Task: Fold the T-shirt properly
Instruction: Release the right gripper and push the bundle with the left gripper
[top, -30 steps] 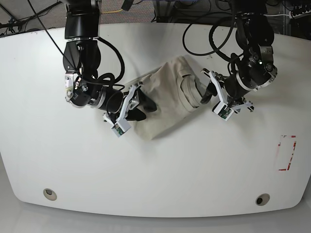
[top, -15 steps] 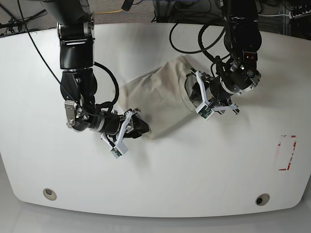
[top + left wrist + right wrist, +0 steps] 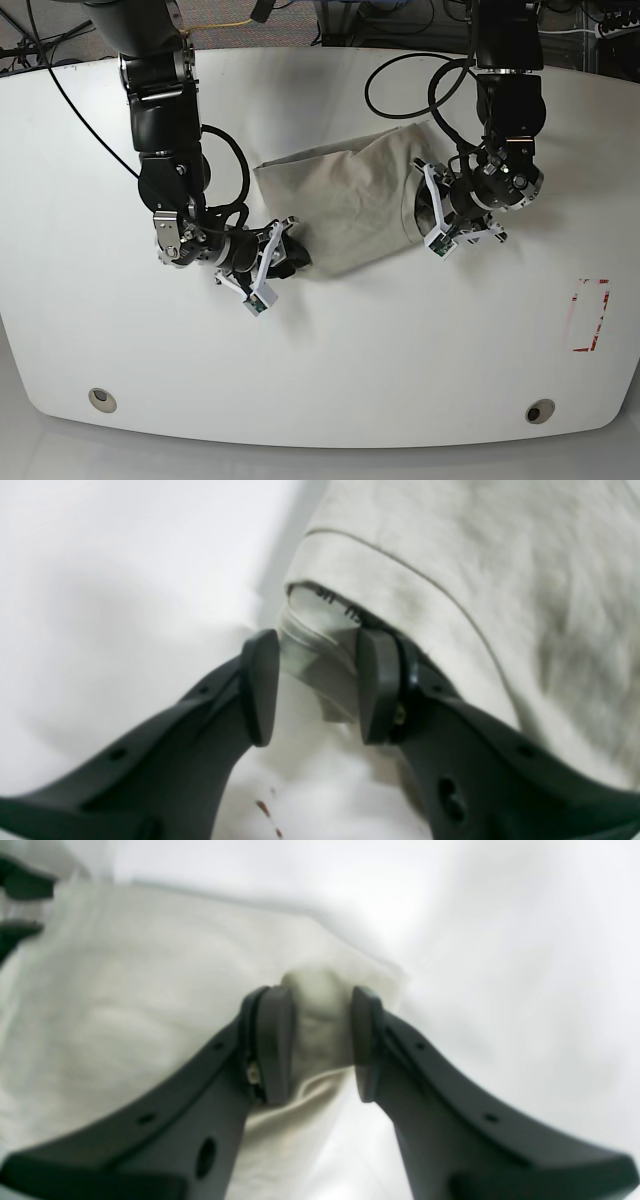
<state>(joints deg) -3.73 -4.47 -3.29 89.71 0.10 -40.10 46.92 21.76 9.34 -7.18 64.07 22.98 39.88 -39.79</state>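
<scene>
The beige T-shirt [image 3: 340, 200] lies as a wrinkled, folded bundle in the middle of the white table [image 3: 400, 350]. At the bundle's right edge, my left gripper [image 3: 425, 207] is shut on the T-shirt. In the left wrist view the collar band with its label [image 3: 320, 605] sits between that gripper's [image 3: 317, 685] dark pads. My right gripper [image 3: 293, 258] is at the bundle's lower left corner. The right wrist view shows this gripper [image 3: 320, 1040] shut on a bunched corner of the T-shirt [image 3: 150, 990].
A red-outlined rectangle [image 3: 590, 315] is marked on the table at the right. Two round holes [image 3: 100, 398] [image 3: 540, 411] sit near the front edge. Cables hang behind the table's far edge.
My right gripper dropped to the shirt's lower left corner and closed on it. The left arm shifted with the collar, and the shirt now lies flatter and wider than before.
</scene>
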